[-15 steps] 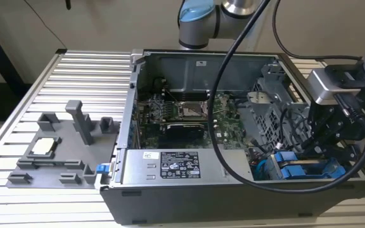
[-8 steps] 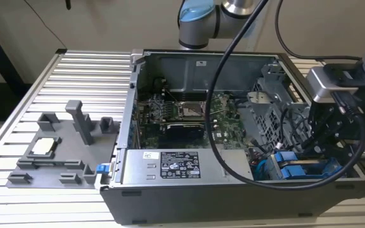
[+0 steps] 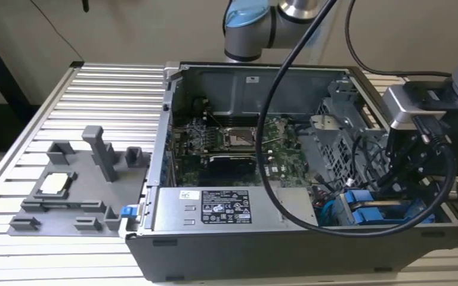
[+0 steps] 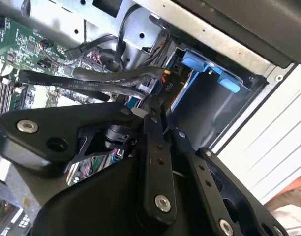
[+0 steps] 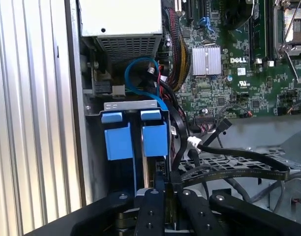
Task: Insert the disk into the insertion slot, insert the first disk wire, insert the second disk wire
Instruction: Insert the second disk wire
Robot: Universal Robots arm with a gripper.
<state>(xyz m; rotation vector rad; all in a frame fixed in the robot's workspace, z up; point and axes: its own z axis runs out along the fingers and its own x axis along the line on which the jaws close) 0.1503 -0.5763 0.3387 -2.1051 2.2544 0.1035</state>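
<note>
Blue plastic tabs edge the insertion slot (image 5: 133,135), a metal bay at the near corner of the open computer case (image 3: 237,244), toward the exterior view's right. The disk (image 5: 154,140) sits in that bay with its blue carrier showing. Just above it hangs the gripper (image 5: 166,189), its black fingers (image 4: 158,142) drawn close together around what looks like a dark connector on a flat black cable (image 5: 239,172), though the contact itself is hard to make out. The case rests on a slatted bench (image 3: 102,95).
</note>
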